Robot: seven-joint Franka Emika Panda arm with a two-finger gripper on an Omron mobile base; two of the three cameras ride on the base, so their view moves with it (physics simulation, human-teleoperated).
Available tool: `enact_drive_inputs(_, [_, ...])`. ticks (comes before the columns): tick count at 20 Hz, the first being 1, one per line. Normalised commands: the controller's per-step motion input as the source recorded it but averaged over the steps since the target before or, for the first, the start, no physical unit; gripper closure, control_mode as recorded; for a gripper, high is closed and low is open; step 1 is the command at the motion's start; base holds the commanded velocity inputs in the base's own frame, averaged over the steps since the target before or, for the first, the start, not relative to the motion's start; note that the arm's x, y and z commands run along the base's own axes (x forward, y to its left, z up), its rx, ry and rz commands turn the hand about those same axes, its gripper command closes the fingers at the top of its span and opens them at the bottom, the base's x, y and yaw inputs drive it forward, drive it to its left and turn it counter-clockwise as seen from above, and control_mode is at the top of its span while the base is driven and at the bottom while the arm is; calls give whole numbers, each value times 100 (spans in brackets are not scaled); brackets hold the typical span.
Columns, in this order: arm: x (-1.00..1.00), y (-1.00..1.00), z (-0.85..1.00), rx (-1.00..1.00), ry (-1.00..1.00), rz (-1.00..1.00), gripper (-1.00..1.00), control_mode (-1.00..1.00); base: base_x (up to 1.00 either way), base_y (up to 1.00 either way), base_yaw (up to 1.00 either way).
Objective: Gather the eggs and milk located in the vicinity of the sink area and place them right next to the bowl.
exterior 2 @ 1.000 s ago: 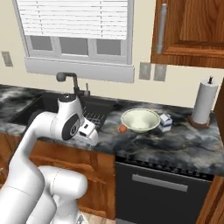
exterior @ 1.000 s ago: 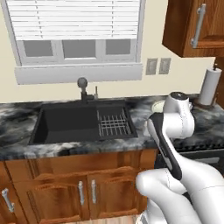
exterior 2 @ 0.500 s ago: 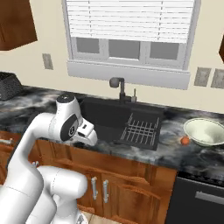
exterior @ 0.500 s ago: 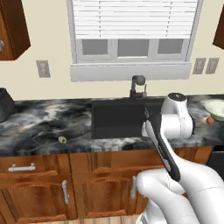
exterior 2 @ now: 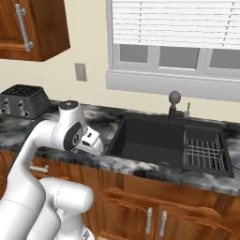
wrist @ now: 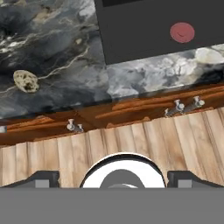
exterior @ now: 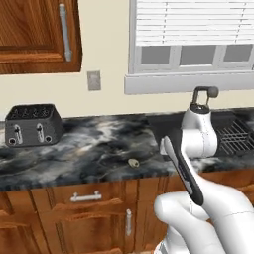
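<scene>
Beside the wide black sunken sink (exterior 2: 164, 140), the white arm's two-finger gripper (exterior 2: 93, 140) hangs with jaws spread wide and nothing between them, over the front edge of the dark marbled stone counter (exterior: 94, 149). A small speckled tan egg (exterior: 133, 162) lies alone on that counter, just beside the gripper, away from the sink.

Even, bright rendered light, soft faint shadows, no glare or blur, sharp edge to edge.
</scene>
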Motion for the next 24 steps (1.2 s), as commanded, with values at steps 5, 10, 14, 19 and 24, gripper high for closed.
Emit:
enact_drive_inputs(5, [0, 0, 0, 0, 0, 0, -100, 100, 100, 71, -33])
enact_drive_inputs(10, [0, 0, 0, 0, 0, 0, -100, 100, 32, 34, -14])
enact_drive_inputs(14, [0, 0, 0, 0, 0, 0, -100, 100, 0, 0, 0])
enact_drive_inputs(19, [0, 0, 0, 0, 0, 0, -100, 100, 0, 0, 0])
enact_drive_inputs(24, [0, 0, 0, 0, 0, 0, -100, 100, 0, 0, 0])
